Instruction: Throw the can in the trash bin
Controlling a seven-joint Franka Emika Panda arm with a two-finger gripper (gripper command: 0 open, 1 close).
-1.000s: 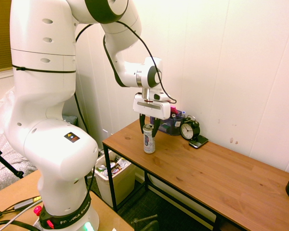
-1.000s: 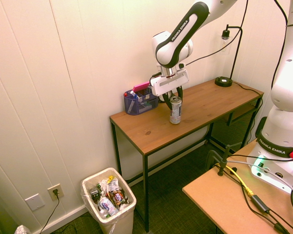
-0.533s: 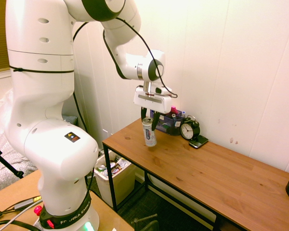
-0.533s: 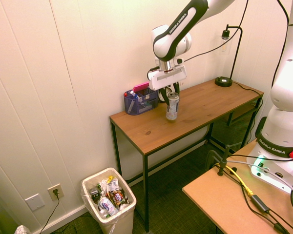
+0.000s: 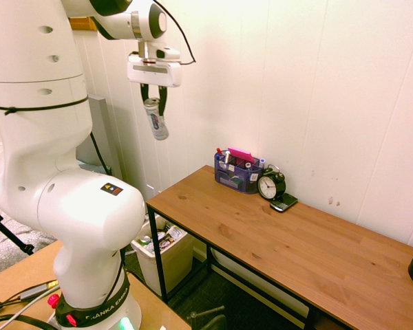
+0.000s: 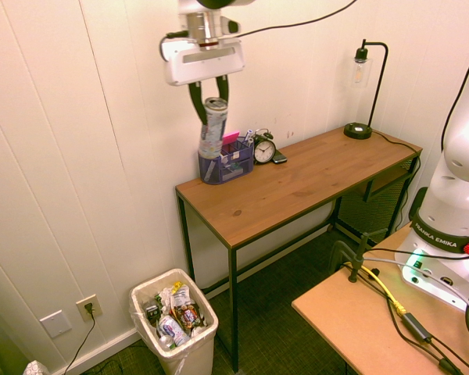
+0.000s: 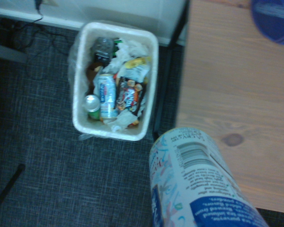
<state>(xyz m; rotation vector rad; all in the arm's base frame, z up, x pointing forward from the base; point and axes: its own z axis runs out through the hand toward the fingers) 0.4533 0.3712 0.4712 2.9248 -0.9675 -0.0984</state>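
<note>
The gripper (image 6: 210,98) is closed around the tilted can (image 6: 213,129), seemingly higher than the desk (image 6: 297,176)

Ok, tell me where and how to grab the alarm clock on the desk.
Probably best: come from above and pinch the round body of the clock front to back, one finger on the dial. It stands upright, face clear; the organizer crowds one side and a handle arches over the top.
</note>
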